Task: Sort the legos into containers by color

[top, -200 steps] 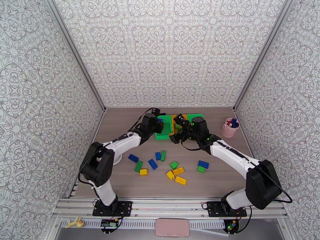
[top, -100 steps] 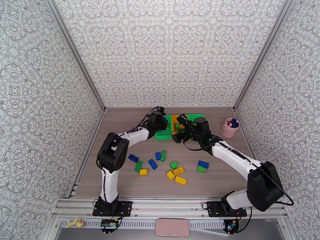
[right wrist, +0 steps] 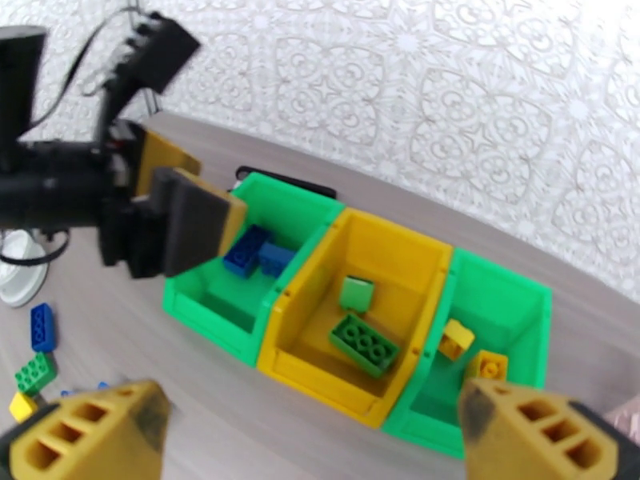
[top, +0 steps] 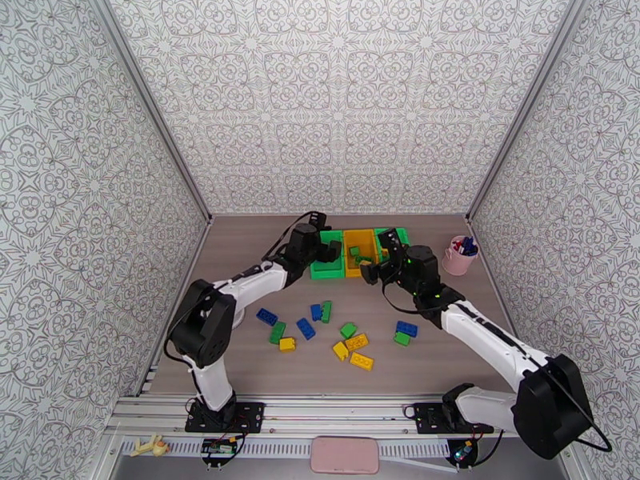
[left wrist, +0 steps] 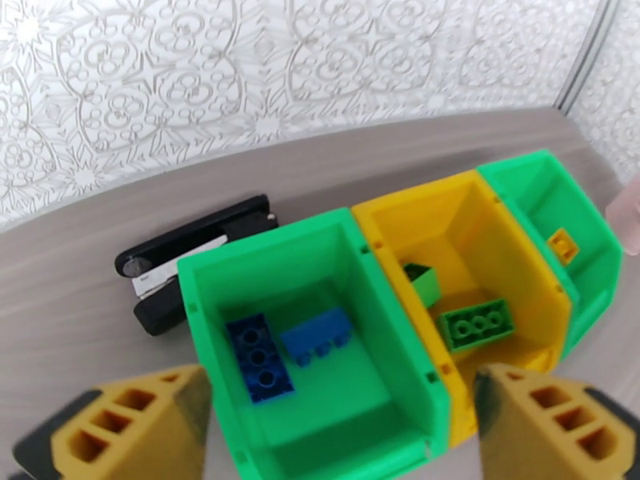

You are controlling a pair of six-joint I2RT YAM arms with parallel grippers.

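Legos in blue, green and yellow lie scattered on the surface, about a dozen of them. They are well apart from both grippers, on the side toward the arm bases. The other bricks are in three bins that stand in a row, side by side.

The left gripper hangs over the left green bin. Its yellow fingers are spread wide with nothing between them. Below it, two blue bricks lie on the bin's floor, just beside each other. Beyond this gripper, just behind the bin, a flat black object lies on the surface; what it is cannot be told.

To the left gripper's right comes the yellow bin, which holds two green bricks, one lying flat and one tilted. Farther right is the right green bin, with two yellow bricks inside.

The right gripper is also wide open and empty. It hovers at the near side of the row, with the yellow bin ahead of and below it. The left gripper is near it on its left, and the two do not touch. A pink cup of pens stands to the right gripper's right, apart from the bins.
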